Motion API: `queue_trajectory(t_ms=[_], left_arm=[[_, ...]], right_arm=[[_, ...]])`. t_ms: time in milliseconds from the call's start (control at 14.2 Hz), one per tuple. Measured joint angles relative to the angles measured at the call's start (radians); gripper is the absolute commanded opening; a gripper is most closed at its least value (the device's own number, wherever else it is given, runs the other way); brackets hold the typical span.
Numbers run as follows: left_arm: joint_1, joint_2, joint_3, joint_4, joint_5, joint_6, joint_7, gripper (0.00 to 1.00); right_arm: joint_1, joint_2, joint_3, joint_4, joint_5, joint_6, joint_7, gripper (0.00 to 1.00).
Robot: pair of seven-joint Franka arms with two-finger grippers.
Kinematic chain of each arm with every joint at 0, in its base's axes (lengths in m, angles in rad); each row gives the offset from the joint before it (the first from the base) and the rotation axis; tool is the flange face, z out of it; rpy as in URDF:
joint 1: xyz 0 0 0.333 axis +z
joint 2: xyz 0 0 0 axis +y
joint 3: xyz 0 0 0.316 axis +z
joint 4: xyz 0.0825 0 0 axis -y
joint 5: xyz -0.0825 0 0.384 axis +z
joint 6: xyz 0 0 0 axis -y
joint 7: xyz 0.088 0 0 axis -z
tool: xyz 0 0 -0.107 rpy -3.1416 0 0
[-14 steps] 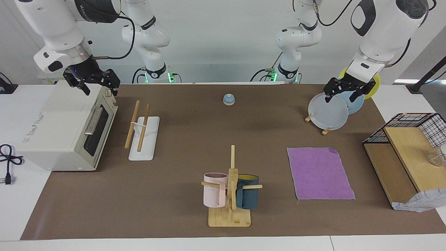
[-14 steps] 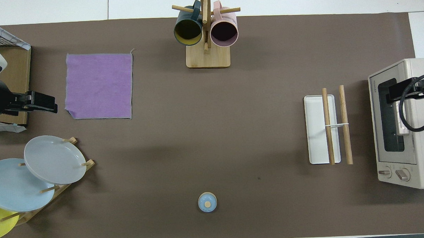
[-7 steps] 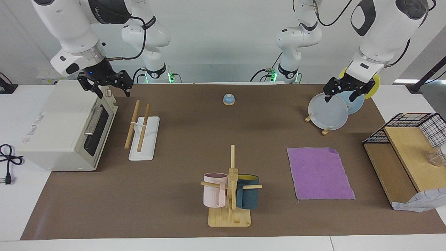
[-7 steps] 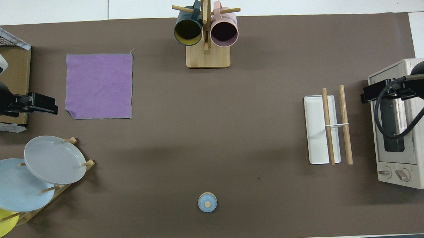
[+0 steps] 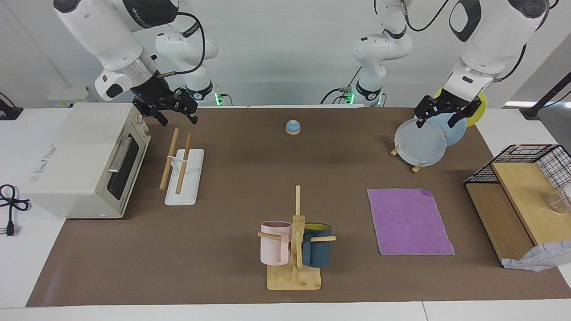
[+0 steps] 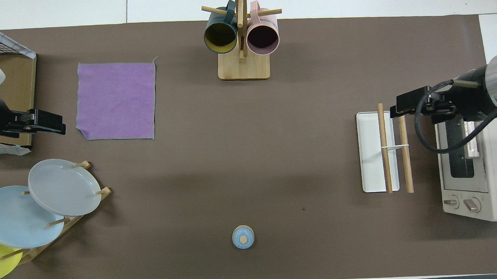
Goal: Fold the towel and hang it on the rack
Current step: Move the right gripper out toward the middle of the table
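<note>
- A brown mat [image 5: 232,249] covers the white table, with a pale wall at the robots' end.
- The right gripper [image 5: 171,112] hangs in the air over the rack [image 5: 180,169], its fingers spread and empty.
- The left gripper [image 5: 441,117] hovers empty near the towel, its fingers parted.
- The towel [image 5: 408,221] lies flat and unfolded, purple face up, toward the left arm's end of the table, with one corner turned over – the corner nearest the plate stand.
- Judged by its terry nap, the towel is light, soft and limp; it should sag from any grip, so pinching that raised corner or an edge looks best.
- The rack's two smooth, stiff wooden rods sit on a white wire bracket over a flat white base – beside the toaster oven [image 5: 84,160].
</note>
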Motion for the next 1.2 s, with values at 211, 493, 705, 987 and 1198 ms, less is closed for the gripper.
queue_trajectory(t_ms=[211,493,705,987,1198], left_arm=[[0.011,-0.016,0.002,-0.057,0.003,0.039,0.000,1.00],[0.058,-0.005,0.005,-0.223,0.003,0.260,0.001,1.00],[0.116,0.120,0.007,-0.285,0.003,0.441,0.001,0.99],[0.189,0.316,0.009,-0.290,-0.019,0.625,0.001,0.90],[0.205,0.375,0.009,-0.287,-0.079,0.679,0.001,0.81]], right_arm=[[0.035,-0.014,0.001,-0.040,0.103,0.038,0.132,1.00],[0.098,-0.053,0.002,-0.140,0.195,0.157,0.279,1.00],[0.146,-0.060,0.002,-0.203,0.272,0.243,0.373,1.00],[0.213,-0.041,0.002,-0.285,0.378,0.382,0.504,1.00],[0.316,0.002,0.003,-0.318,0.407,0.513,0.561,1.00]])
